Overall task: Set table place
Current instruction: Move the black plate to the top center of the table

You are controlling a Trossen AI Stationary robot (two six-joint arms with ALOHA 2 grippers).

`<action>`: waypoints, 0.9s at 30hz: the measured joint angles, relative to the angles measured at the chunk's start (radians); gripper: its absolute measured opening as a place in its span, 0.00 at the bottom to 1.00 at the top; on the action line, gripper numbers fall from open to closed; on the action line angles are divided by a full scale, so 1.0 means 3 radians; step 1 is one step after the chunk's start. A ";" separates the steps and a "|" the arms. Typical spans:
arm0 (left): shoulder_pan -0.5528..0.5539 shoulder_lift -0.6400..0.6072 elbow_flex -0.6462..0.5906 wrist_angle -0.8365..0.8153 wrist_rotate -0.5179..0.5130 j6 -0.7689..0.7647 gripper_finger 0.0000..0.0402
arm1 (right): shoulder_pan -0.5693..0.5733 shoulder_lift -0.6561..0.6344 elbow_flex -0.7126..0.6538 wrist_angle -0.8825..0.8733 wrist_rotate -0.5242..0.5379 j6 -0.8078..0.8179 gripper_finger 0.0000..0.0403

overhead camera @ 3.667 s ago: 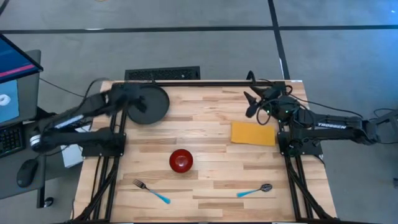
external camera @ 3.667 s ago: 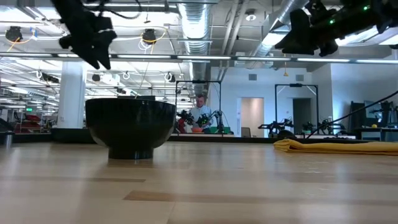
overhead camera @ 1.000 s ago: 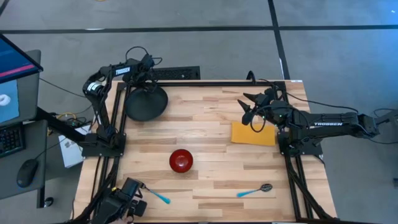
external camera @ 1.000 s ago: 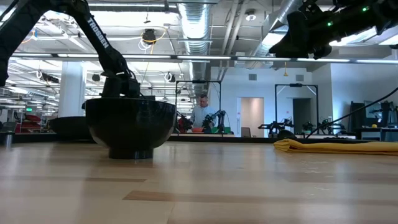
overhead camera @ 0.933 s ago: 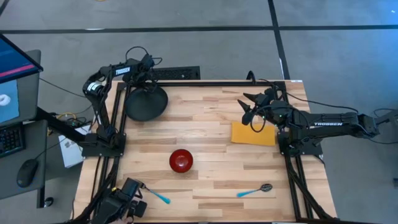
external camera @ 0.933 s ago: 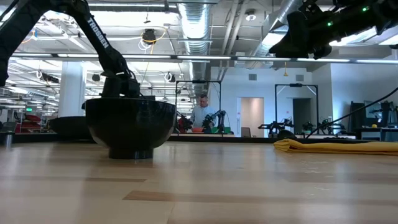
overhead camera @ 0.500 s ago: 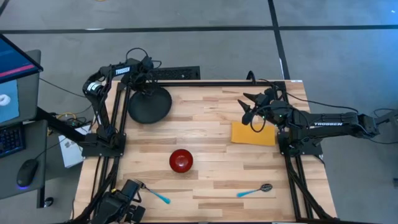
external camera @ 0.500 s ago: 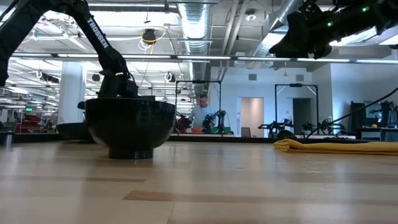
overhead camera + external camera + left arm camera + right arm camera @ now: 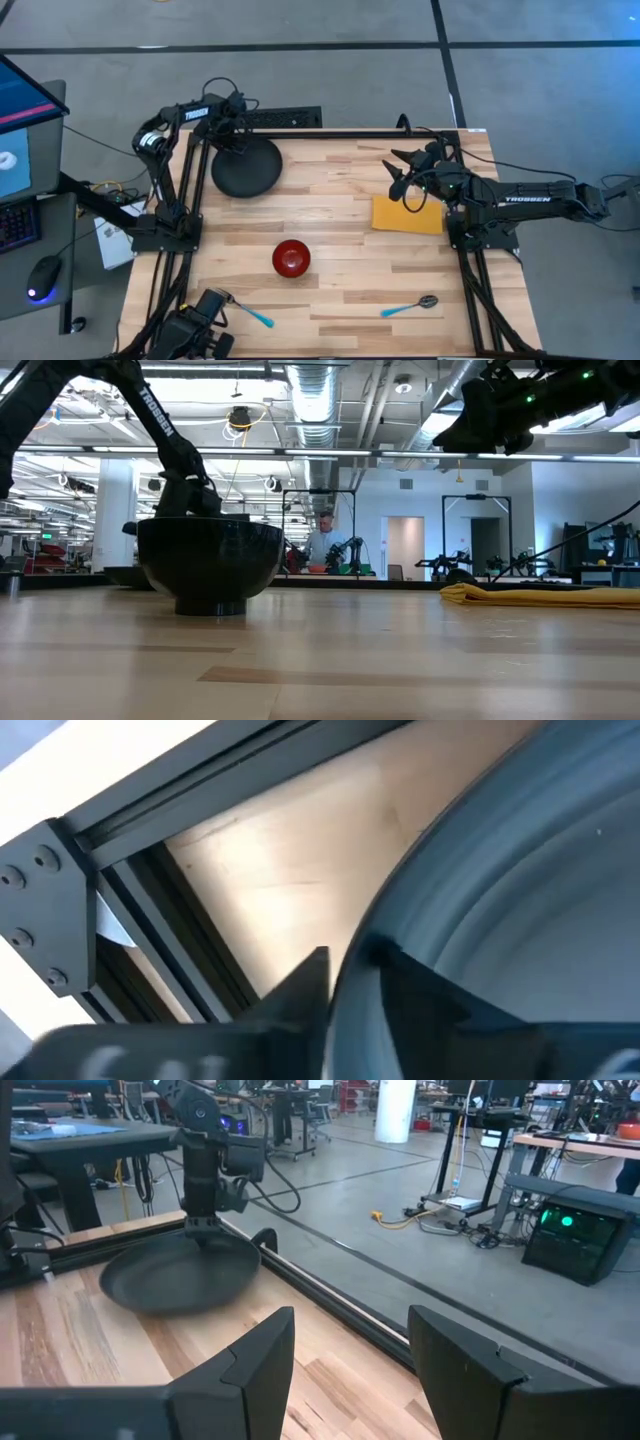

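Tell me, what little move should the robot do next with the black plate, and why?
Probably keep sliding the round black plate toward the table's middle. The left claw pinches its rim at the far left corner, away from the small red bowl. The right claw hangs open above the yellow napkin.

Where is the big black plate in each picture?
High view: black plate at the table's far left corner.
Low view: only a dark sliver left of the bowl.
Left wrist view: rim fills the right.
Right wrist view: left of centre.
Shared landmark: left gripper gripping its rim.
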 joint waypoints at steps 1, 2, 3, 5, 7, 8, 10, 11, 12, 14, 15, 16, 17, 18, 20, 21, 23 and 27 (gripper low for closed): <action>0.0000 -0.0003 0.0004 -0.0015 0.0011 0.0053 0.11 | 0.0000 0.0000 0.0000 0.0000 0.0000 0.0000 0.55; 0.0000 -0.0008 0.0004 -0.0030 0.0031 0.0106 0.07 | 0.0000 0.0000 0.0000 -0.0001 0.0000 0.0000 0.55; 0.0000 -0.0011 0.0004 -0.0041 0.0051 0.0149 0.05 | 0.0000 0.0000 0.0000 -0.0001 0.0000 0.0001 0.55; -0.0001 -0.0012 0.0007 -0.0041 0.0134 0.0164 0.03 | 0.0000 0.0000 0.0000 -0.0004 0.0000 0.0001 0.55; 0.0001 -0.0007 0.0048 -0.0047 0.0296 0.0202 0.03 | 0.0000 0.0000 0.0000 -0.0019 0.0001 0.0004 0.55; 0.0000 0.0000 0.0086 -0.0049 0.0382 0.0224 0.02 | 0.0000 0.0000 0.0000 -0.0026 0.0000 0.0004 0.55; -0.0019 0.0013 0.0196 -0.0068 0.0582 0.0225 0.01 | 0.0000 0.0000 0.0000 -0.0036 0.0001 0.0005 0.55; -0.0036 0.0015 0.0256 -0.0067 0.0687 0.0225 0.01 | 0.0000 0.0000 0.0000 -0.0045 0.0000 0.0005 0.55; -0.0059 0.0014 0.0323 -0.0066 0.0780 0.0222 0.00 | 0.0000 0.0000 0.0000 -0.0056 0.0001 0.0005 0.55; -0.0123 0.0006 0.0463 -0.0049 0.0957 0.0209 0.00 | 0.0000 0.0000 0.0000 -0.0088 0.0001 0.0007 0.55; -0.0165 0.0006 0.0540 -0.0051 0.1029 0.0210 0.00 | 0.0000 0.0000 -0.0001 -0.0106 0.0001 0.0006 0.55; -0.0210 0.0006 0.0613 -0.0057 0.1093 0.0224 0.00 | -0.0001 0.0000 0.0000 -0.0117 0.0001 0.0006 0.55; -0.0263 0.0006 0.0681 -0.0066 0.1124 0.0228 0.00 | -0.0001 0.0000 0.0000 -0.0123 0.0001 0.0006 0.55; -0.0323 0.0006 0.0758 -0.0072 0.1154 0.0229 0.00 | -0.0003 0.0000 0.0000 -0.0128 0.0001 0.0006 0.55; -0.0454 0.0005 0.0909 -0.0074 0.1208 0.0229 0.00 | -0.0002 0.0000 -0.0001 -0.0133 0.0001 0.0006 0.55; -0.0519 0.0003 0.0976 -0.0075 0.1254 0.0231 0.00 | -0.0003 0.0000 -0.0001 -0.0136 0.0001 0.0006 0.55; -0.0639 0.0003 0.1106 -0.0093 0.1392 0.0234 0.00 | -0.0003 0.0000 0.0000 -0.0135 0.0001 0.0005 0.55; -0.0902 0.0001 0.1278 -0.0099 0.1639 0.0203 0.00 | -0.0003 0.0000 0.0000 -0.0137 0.0001 0.0005 0.55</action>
